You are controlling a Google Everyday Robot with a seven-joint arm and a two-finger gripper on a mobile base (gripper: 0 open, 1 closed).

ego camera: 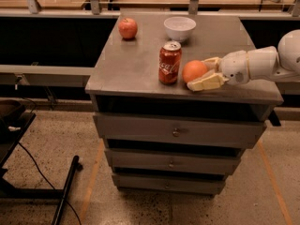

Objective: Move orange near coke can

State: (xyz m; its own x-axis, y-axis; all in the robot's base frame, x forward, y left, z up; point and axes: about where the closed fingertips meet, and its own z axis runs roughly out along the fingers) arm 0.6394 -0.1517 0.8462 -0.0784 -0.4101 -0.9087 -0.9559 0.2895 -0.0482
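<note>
The orange (193, 71) sits on the grey cabinet top (136, 64), just right of the red coke can (169, 63), with a small gap between them. My gripper (197, 73) reaches in from the right. Its cream fingers (206, 83) are opening around the orange at front and back. The can stands upright near the middle of the front edge.
A reddish apple (127, 28) lies at the back left of the top. A white bowl (179, 28) stands at the back centre. My white arm (262, 62) lies over the right side. Drawers (176, 132) are below, and a black stand leg (65, 191) is on the floor at left.
</note>
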